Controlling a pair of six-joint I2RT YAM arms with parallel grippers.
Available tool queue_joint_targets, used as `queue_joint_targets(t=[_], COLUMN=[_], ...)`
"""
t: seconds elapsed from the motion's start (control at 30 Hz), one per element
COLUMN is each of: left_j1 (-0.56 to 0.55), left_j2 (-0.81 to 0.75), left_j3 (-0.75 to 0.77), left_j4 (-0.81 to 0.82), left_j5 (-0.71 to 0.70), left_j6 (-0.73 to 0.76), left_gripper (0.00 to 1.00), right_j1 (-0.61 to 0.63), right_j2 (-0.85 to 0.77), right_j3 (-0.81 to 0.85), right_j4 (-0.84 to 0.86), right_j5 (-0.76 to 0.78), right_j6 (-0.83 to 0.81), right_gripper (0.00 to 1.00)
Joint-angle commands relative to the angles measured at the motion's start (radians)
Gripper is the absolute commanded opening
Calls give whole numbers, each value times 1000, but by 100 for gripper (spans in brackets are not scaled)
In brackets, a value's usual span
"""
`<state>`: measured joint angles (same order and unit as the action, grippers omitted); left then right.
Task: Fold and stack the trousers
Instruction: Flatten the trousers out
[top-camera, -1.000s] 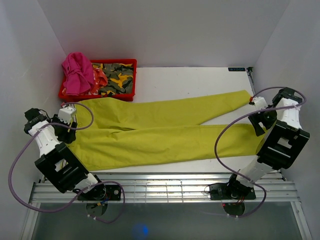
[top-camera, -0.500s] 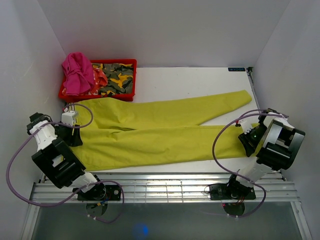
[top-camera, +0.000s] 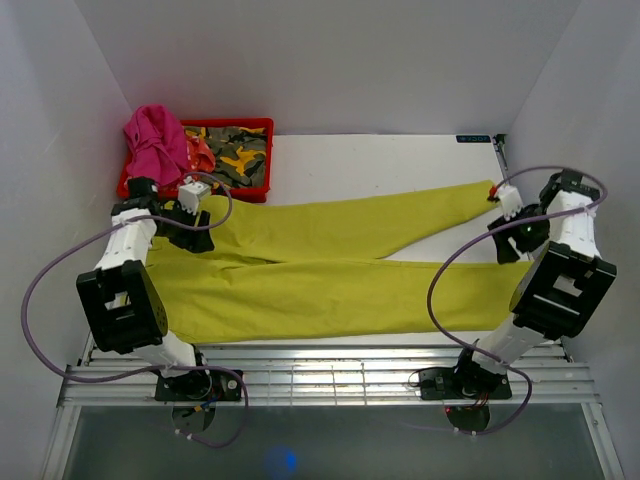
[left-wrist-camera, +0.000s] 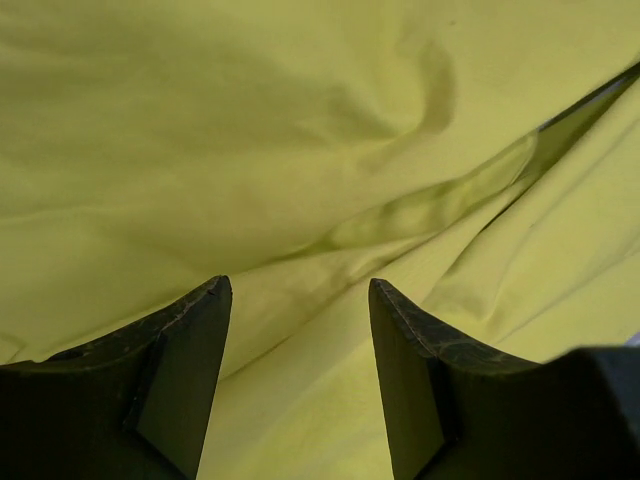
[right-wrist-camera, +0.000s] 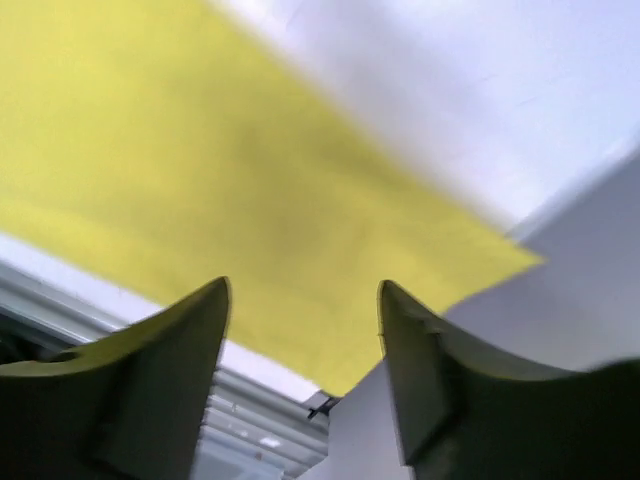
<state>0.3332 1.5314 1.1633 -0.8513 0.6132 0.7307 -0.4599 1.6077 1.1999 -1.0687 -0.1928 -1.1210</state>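
1. Top view: the trousers (top-camera: 320, 270) lie spread flat across the worktop (top-camera: 380, 160), waist to the left and both legs running right. The left end effector (top-camera: 190, 230) hangs over the waist's far corner, just beside a red crate (top-camera: 250, 122) of clothes. The right end effector (top-camera: 512, 238) is at the leg ends.
2. Left wrist: the end effector (left-wrist-camera: 300, 335) is released, its fingers (left-wrist-camera: 190, 360) apart over creased yellow-green cloth, nothing pinched.
3. Right wrist: the view is blurred. The end effector (right-wrist-camera: 305, 350) is released, fingers apart above a leg's cuff end, white worktop beyond.

Red bin (top-camera: 236, 122) far-left, pink cloth (top-camera: 155, 140), camouflage garment (top-camera: 238, 155), white table (top-camera: 380, 160)
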Motion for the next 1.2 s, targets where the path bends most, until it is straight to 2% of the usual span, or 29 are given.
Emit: queue_joint_targets(t=[0.0,0.07,0.23,0.33,0.67,1.03,1.1,1.17], left_j1=[-86,-106,-108,-109,-108,-108,-109,-108], left_j2=[30,64,55,27,-51,-62,-63,-62], left_j3=[-24,-19,-20,-40,-103,-99,-94,-85], left_j4=[100,113,113,113,120,109,106,103], left_j5=[-32,-30,-30,-26,-1,-35,-38,-43], left_j6=[-126,-151,-182,-188,-214,-209,-209,-209], left_gripper=[68,67,68,68,69,69,69,69], right_j1=[58,128,175,175,176,178,179,179], right_j2=[94,155,365,500,655,827,842,842], right_j3=[281,363,571,714,783,931,931,923], right_j4=[-30,-8,179,194,412,423,421,415], right_j5=[-203,-180,-53,-4,61,4,-11,-23], right_j6=[143,193,396,483,609,687,687,684], right_gripper=[73,83,86,85,84,88,84,67])
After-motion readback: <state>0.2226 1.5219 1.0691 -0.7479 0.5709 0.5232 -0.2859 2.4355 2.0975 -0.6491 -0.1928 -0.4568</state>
